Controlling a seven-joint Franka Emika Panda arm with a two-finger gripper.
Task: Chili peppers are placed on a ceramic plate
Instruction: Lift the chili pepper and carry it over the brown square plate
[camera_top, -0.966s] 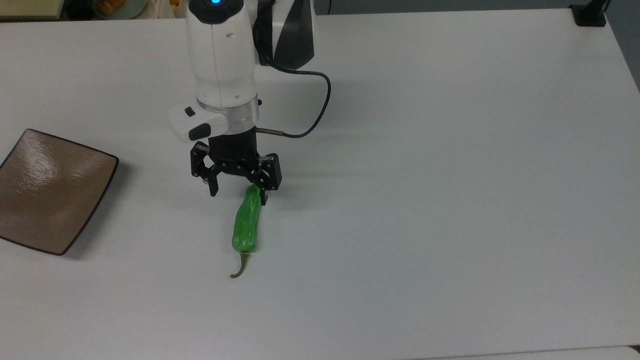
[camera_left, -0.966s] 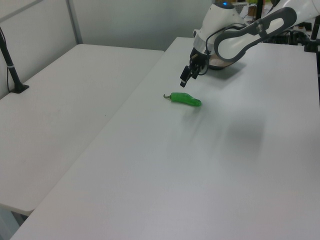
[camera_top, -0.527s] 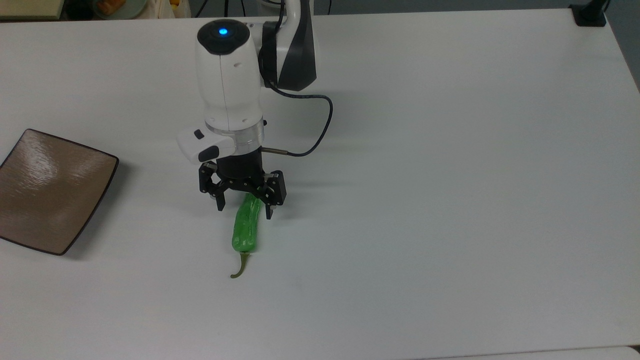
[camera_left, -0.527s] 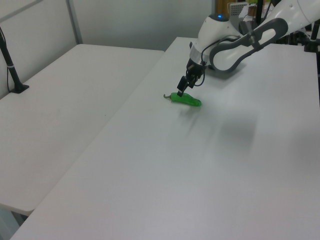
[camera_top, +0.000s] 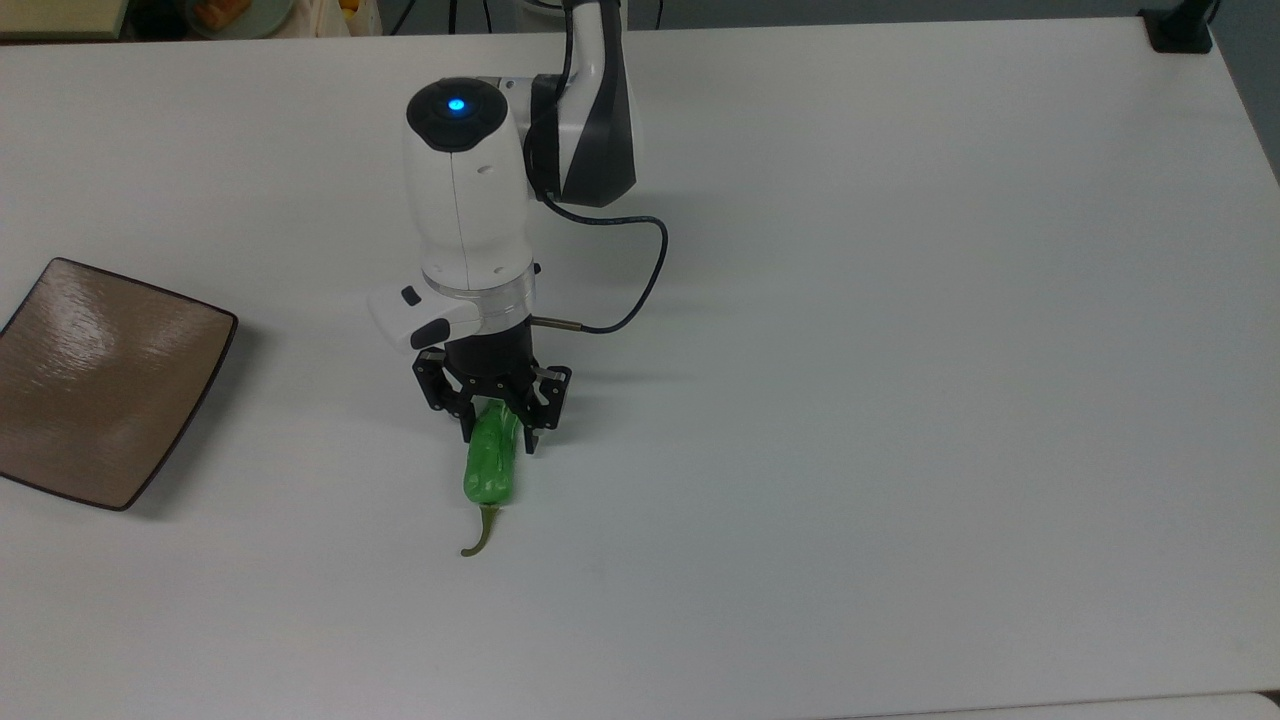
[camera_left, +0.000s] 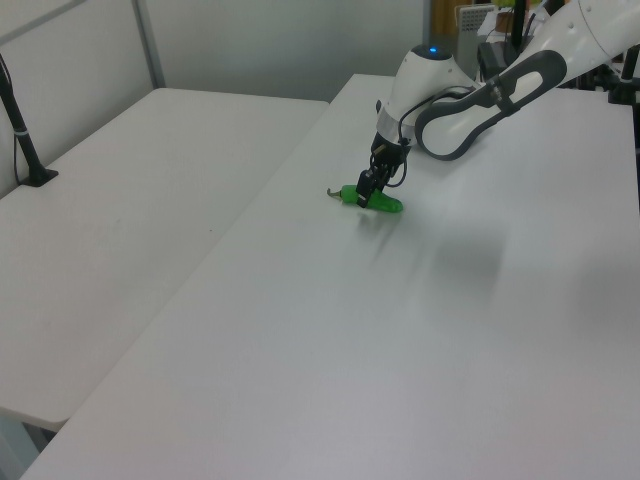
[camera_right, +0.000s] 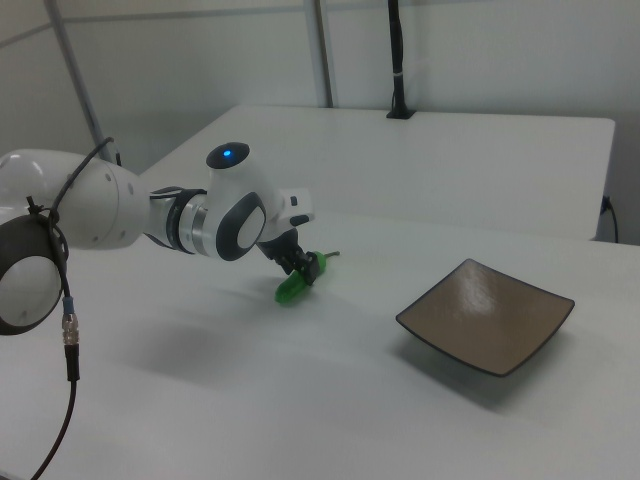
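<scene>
Pincer (camera_top: 495, 437) spread astride chili pepper (camera_top: 490, 466) lying on table (camera_top: 900, 400), fingers flanking it

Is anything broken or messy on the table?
Nothing stands out. The green chili pepper lies whole on the white table, with the open gripper straddling its upper end, and the brown plate sits flat and bare, nothing spilled.

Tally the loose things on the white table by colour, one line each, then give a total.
Green: 1, the glossy bright green elongated chili pepper, lying on the table between the black two-finger gripper's jaws.
Brown: 1, the square glossy brown-taupe ceramic plate, with nothing on it.
Total: 2
</scene>
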